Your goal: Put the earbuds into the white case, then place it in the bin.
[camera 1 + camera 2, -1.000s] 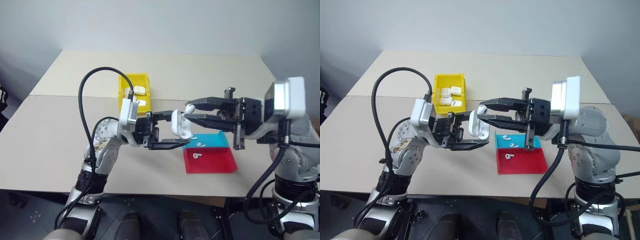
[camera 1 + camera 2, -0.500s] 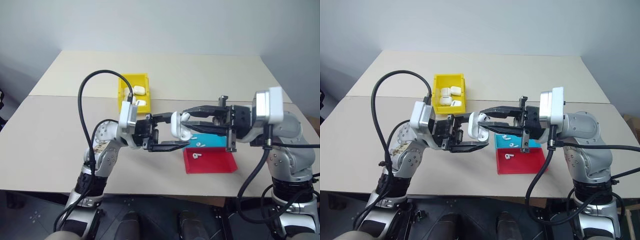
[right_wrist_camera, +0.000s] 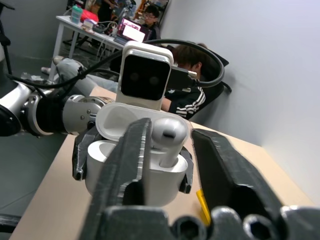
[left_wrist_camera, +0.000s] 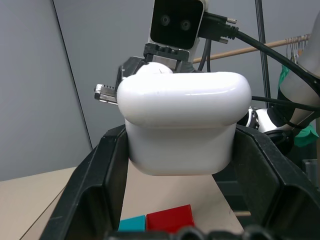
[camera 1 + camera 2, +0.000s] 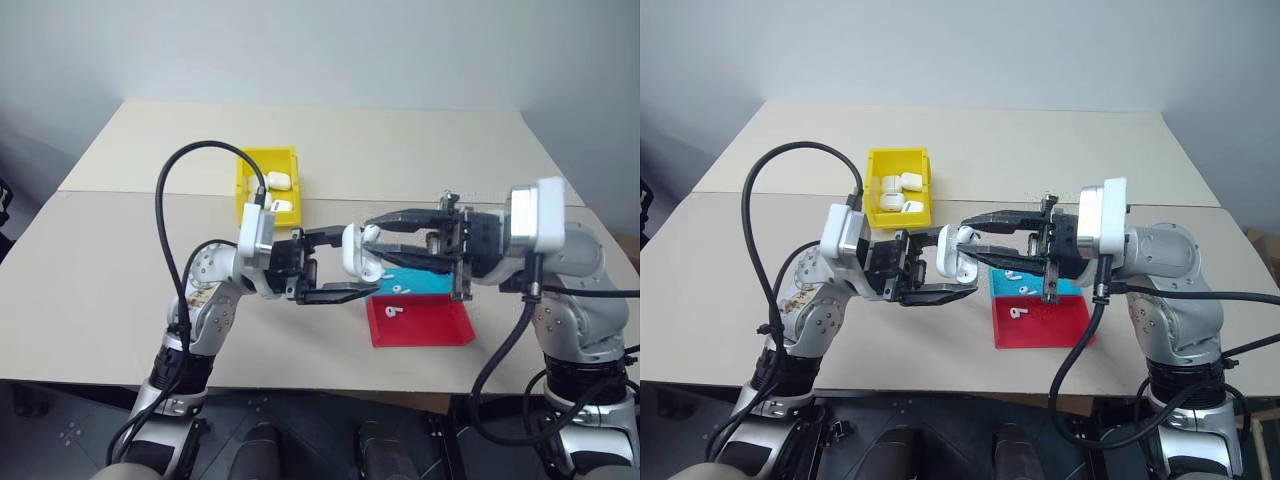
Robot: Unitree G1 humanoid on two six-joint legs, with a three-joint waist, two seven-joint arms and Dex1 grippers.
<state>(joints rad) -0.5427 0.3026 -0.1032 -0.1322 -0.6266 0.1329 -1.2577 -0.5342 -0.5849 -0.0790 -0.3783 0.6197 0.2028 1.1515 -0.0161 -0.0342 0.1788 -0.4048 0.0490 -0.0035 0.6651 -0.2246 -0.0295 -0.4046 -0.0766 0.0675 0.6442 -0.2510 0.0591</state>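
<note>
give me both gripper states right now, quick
left gripper: shut on the open white case.
right gripper: open, fingers either side of an earbud standing in the case.

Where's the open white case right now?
In the left eye view the open white case is held above the table by the left tool, centre frame, just left of the blue-and-red tray.

Open case: above the surface, centre, between left hand and right hand; one earbud in it. Bin: far left, cases inside. Tray: near right, loose earbuds on it.
</note>
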